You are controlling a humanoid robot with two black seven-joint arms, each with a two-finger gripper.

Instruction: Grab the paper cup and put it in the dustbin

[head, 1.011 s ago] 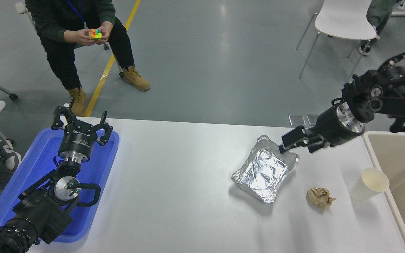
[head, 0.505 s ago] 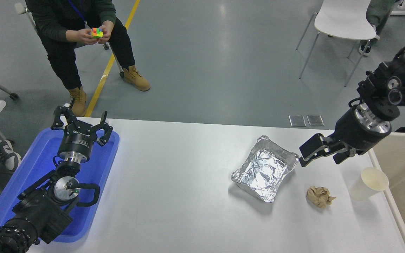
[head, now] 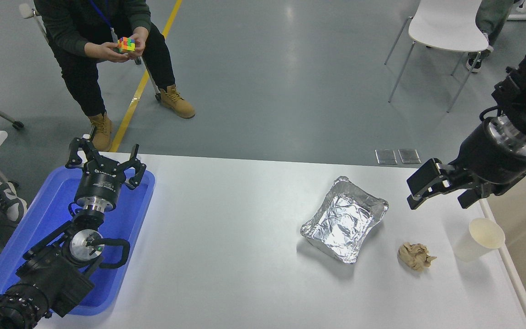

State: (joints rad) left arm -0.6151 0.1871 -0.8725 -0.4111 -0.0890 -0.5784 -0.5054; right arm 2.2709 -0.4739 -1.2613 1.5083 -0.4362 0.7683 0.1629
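- Small cream-white tapered paper cup [head: 478, 239] upright on white table [head: 244, 256], just beside large beige plastic dustbin [head: 525, 256] (bin partly out of frame).
- Right black gripper [head: 441, 192] above table, fingers spread, grasping nothing, apart from cup.
- Left black gripper [head: 105, 164] parked over blue plastic tray [head: 57, 201], fingers spread.
- Crinkled silver foil tray [head: 344, 219] and crumpled brown paper wad [head: 416, 256] lie left of cup.

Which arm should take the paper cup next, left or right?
Right. The right pincer hangs open high above the table on the paper cup's side, with the dustbin right beside the cup. The left pincer is parked over the blue tray, across the table.
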